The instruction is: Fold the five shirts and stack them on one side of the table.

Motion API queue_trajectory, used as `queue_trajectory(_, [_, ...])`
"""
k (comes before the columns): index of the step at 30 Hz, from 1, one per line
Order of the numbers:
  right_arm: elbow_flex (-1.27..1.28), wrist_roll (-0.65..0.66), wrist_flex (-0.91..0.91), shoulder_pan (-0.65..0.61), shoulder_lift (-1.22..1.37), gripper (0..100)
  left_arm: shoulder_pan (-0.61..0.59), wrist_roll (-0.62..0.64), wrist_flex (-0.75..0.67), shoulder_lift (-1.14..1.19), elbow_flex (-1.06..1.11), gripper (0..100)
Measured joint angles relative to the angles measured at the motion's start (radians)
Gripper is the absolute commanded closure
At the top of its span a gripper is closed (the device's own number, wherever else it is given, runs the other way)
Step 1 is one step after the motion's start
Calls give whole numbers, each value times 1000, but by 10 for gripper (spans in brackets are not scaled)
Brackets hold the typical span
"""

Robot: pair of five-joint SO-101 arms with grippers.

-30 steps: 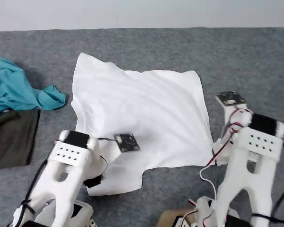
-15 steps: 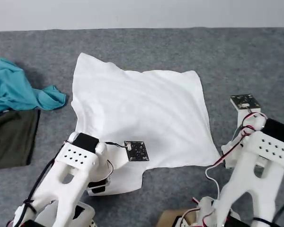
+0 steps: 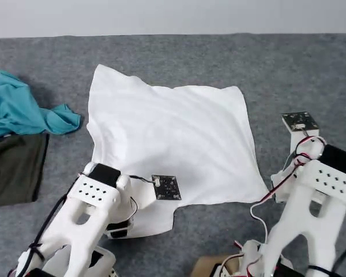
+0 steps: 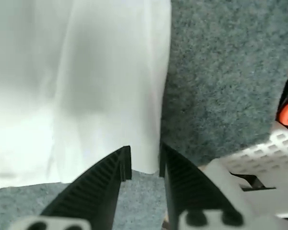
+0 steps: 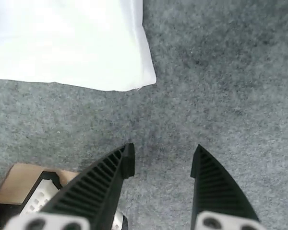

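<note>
3 shirts are lying on the bench point(image 3: 300, 63): 1 white shirt point(image 3: 173, 138), 1 teal shirt point(image 3: 17, 109), 1 dark olive shirt point(image 3: 11, 167). 2 arms are standing at the near edge: left arm point(image 3: 86, 208), right arm point(image 3: 314, 190). 2 prs of jaws are showing, 1 per arm. 2 circuit boards are riding the wrists: left board point(image 3: 165, 187), right board point(image 3: 300, 121). 1 tan cardboard pc point(image 3: 210, 266) is peeking in btwn the arm bases.

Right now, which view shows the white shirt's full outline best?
The high view: the white shirt lies spread on the table, most of its outline visible. The left wrist view catches one edge at the left hand; the right wrist view one corner, apart from the right hand.
</note>
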Motion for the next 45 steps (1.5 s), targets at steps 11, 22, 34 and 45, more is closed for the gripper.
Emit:
queue_trajectory(11, [0, 0, -8, 0, 0, 792, 0, 0, -31, 0, 21, 856])
queue_trajectory(22, [0, 0, -8, 0, 0, 791, -2, 121, -121, 0, 63, 822])
queue_trajectory(34, [0, 0, -8, 0, 0, 791, -2, 127, -295, 0, 180, 827])
queue_trajectory(45, [0, 0, -20, 0, 0, 792, -25, 138, -387, 0, 239, 963])
